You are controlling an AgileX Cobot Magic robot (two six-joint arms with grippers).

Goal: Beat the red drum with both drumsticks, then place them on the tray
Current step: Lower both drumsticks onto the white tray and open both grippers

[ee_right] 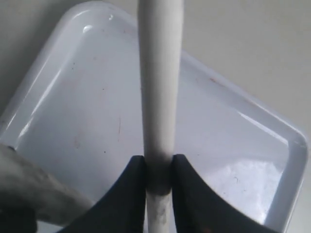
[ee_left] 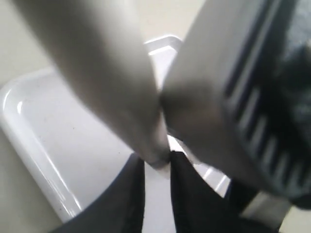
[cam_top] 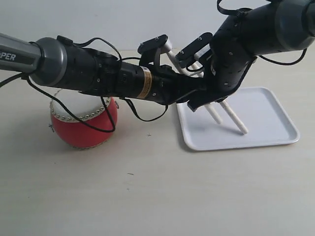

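Beige table [cam_top: 147, 196] below, pale wall behind. Drum [cam_top: 83, 123] at left, tray [cam_top: 275, 123] at right, well apart. Over tray, left gripper [ee_left: 156, 165] pinching one stick [ee_left: 112, 82], right gripper [ee_right: 159, 170] pinching other stick [ee_right: 159, 87]. Both slanted, lower ends down at tray floor.

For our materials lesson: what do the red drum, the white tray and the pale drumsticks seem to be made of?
Small glossy red barrel drum: lacquered shell, perhaps wood or plastic; it shines. Flat white rimmed tray: likely plastic; smooth, with glare spots. Slim pale drumsticks: matte, possibly wood; no grain visible.
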